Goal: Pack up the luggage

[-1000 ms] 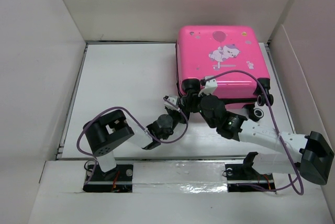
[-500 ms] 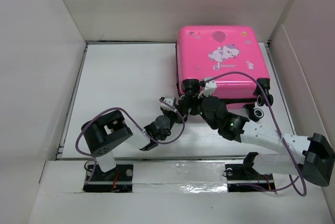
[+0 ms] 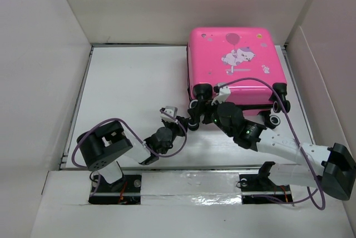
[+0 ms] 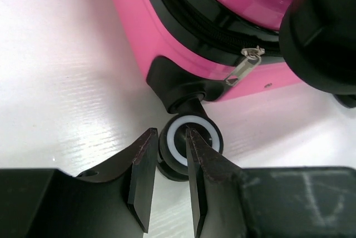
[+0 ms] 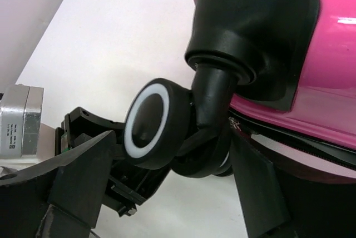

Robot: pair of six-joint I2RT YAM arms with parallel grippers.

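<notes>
Beside the luggage (image 3: 236, 65) wheel (image 5: 147, 121) | left fingers (image 4: 142, 177) backed off, barely apart, empty | right fingers (image 5: 78, 177) spread wider astride it, gripping nothing | case shut, likely finishing.

The left arm (image 3: 133, 152) lies low and folded, its forearm reaching right and away to the left tool (image 4: 169, 138), whose 2 fingers (image 4: 142, 177) stand nearly parallel with a narrow gap between them. The right arm (image 3: 283, 146) stretches from its base leftward across the bench, wrist bent, ending in the right tool (image 5: 167, 165) with jaws spread wide. From above, the 2 tools sit just beside each other
</notes>
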